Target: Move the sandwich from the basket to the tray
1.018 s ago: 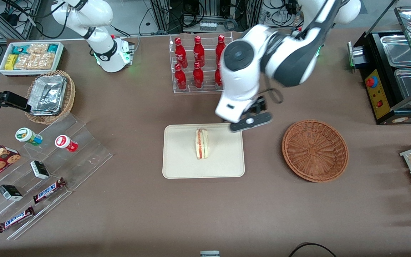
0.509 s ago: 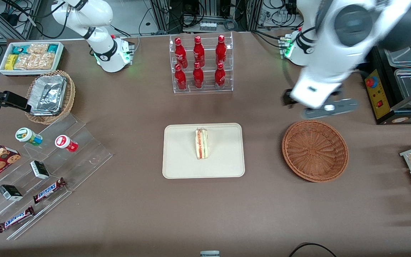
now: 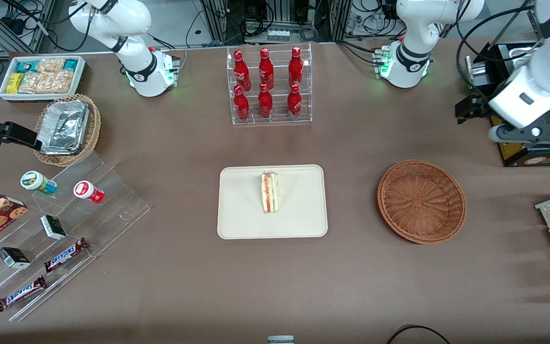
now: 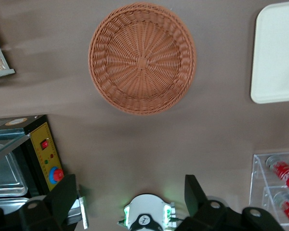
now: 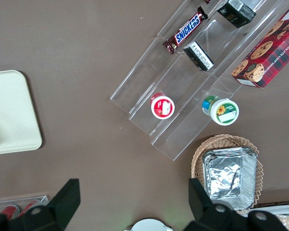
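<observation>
Sandwich [image 3: 269, 192] lies on tray [image 3: 241, 215], well apart from open tool [image 4: 130, 192].

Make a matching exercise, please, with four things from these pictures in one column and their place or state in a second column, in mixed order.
Things:
1. sandwich
2. basket
3. tray
4. gripper

Places or states:
A. empty, toward the working arm's end of the table
B. open, holding nothing, high above the table
C. lies on the tray
D. flat, nearer the front camera than the bottle rack

Pairs: 1-C, 2-A, 3-D, 4-B
</observation>
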`<control>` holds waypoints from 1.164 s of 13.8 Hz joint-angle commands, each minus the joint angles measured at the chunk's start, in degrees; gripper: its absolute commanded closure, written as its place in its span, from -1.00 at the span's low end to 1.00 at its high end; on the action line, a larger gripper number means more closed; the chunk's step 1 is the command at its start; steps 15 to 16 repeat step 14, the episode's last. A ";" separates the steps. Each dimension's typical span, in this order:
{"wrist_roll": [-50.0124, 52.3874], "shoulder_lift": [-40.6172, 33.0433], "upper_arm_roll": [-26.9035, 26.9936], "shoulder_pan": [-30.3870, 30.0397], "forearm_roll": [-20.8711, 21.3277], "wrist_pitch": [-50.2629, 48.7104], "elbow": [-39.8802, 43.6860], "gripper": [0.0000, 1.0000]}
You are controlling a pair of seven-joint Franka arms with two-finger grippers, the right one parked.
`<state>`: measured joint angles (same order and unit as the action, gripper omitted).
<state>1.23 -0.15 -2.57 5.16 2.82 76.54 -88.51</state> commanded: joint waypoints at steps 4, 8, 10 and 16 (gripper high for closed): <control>-2.28 -3.29 0.90 0.12 -0.89 1.95 -3.44 -0.98; -2.37 -1.88 0.64 -0.32 -0.80 1.86 -0.97 -0.98; -2.28 -2.40 0.81 -2.07 -0.89 1.51 -1.32 -0.98; -2.28 -2.23 0.90 -4.72 -0.89 1.42 -1.32 -0.98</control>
